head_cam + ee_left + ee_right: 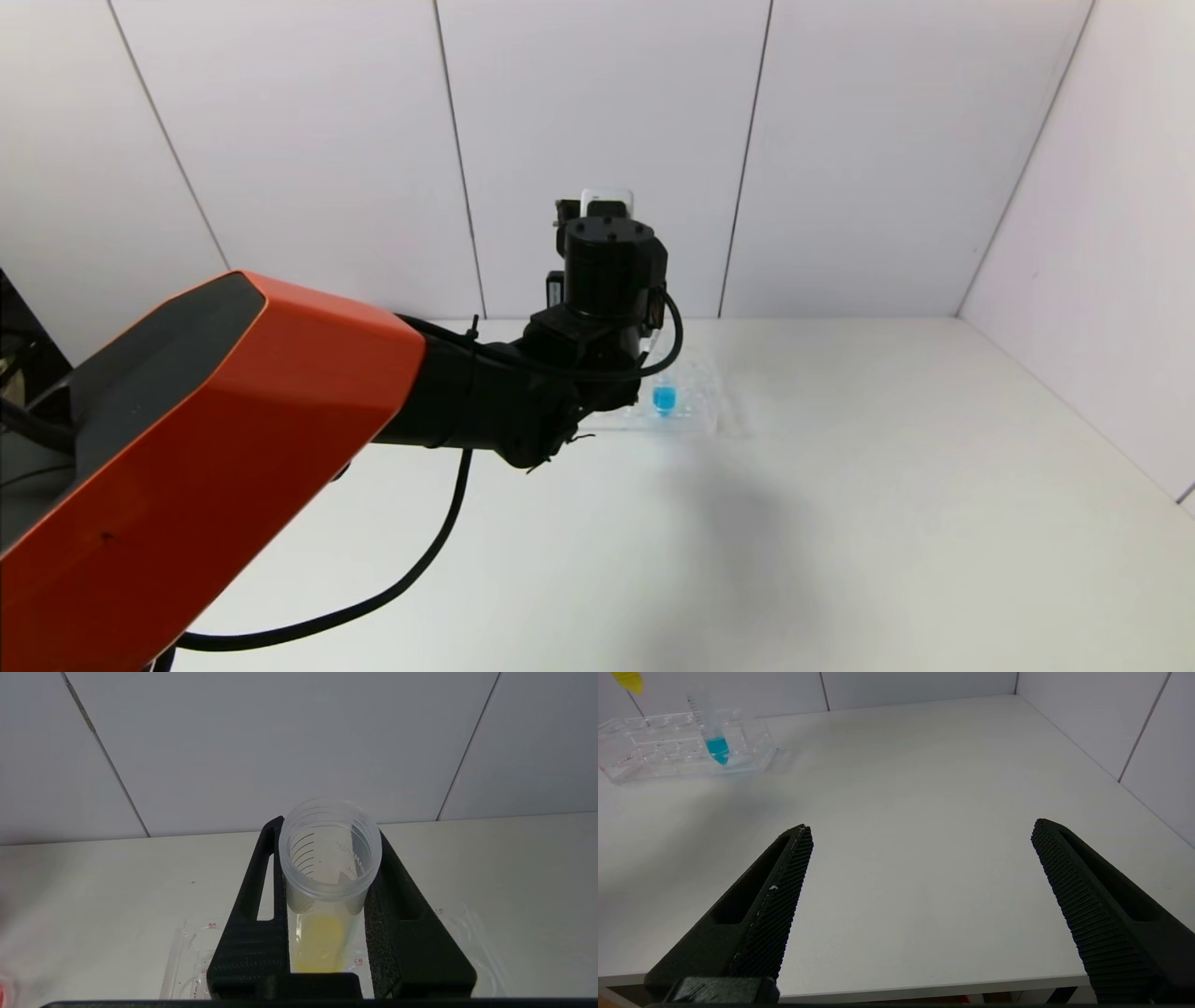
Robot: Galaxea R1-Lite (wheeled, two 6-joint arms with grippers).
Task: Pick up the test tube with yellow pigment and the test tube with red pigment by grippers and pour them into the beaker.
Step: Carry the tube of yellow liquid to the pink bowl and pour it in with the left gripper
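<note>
My left gripper [329, 831] is shut on the test tube with yellow pigment [322, 938]. It holds the tube upright above the clear tube rack [196, 952], open mouth toward the camera. The tube's yellow tip also shows in the right wrist view [629, 681], lifted above the rack [654, 760]. In the head view the left wrist [609, 271] hides the fingers and the tube. My right gripper [920, 826] is open and empty, low over the table's near edge. The beaker is out of view. The red tube is not clearly seen; a red blur [3, 993] sits at the left wrist view's edge.
A tube with blue liquid [664, 399] stands in the rack [695, 411] at the table's middle back; it also shows in the right wrist view [717, 749]. White walls close the back and right. The white table [840, 523] stretches right of the rack.
</note>
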